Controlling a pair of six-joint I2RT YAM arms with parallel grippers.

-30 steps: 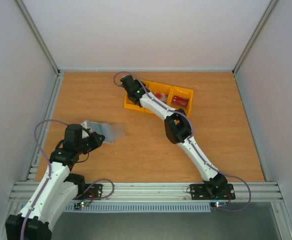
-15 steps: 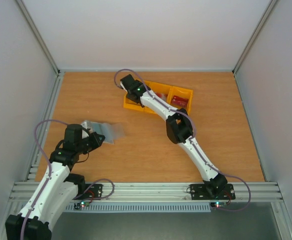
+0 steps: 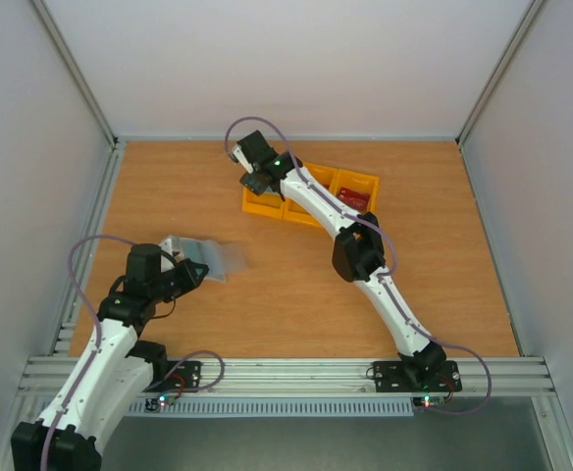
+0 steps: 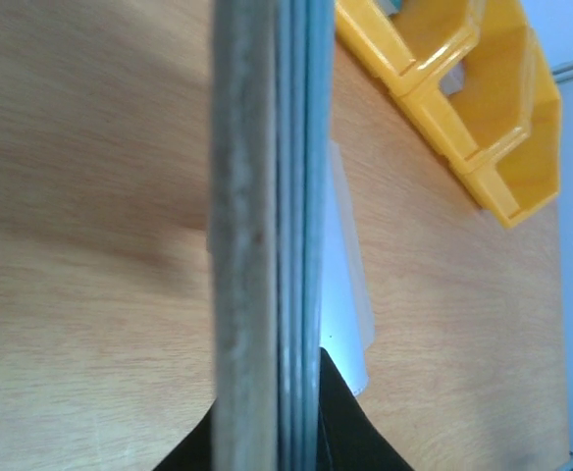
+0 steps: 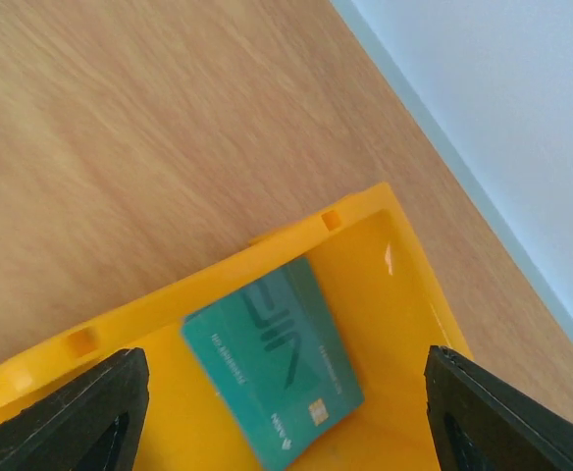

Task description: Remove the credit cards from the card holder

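Right jaws spread over teal card (image 5: 272, 365) in yellow tray (image 5: 404, 255); left jaws pinch card holder (image 4: 267, 235); rise straight up.

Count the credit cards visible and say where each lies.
2. A teal card lies in the yellow tray's end compartment beneath the right gripper; a dark red card lies in the opposite end compartment. Others may be hidden under the right arm or in the card holder.
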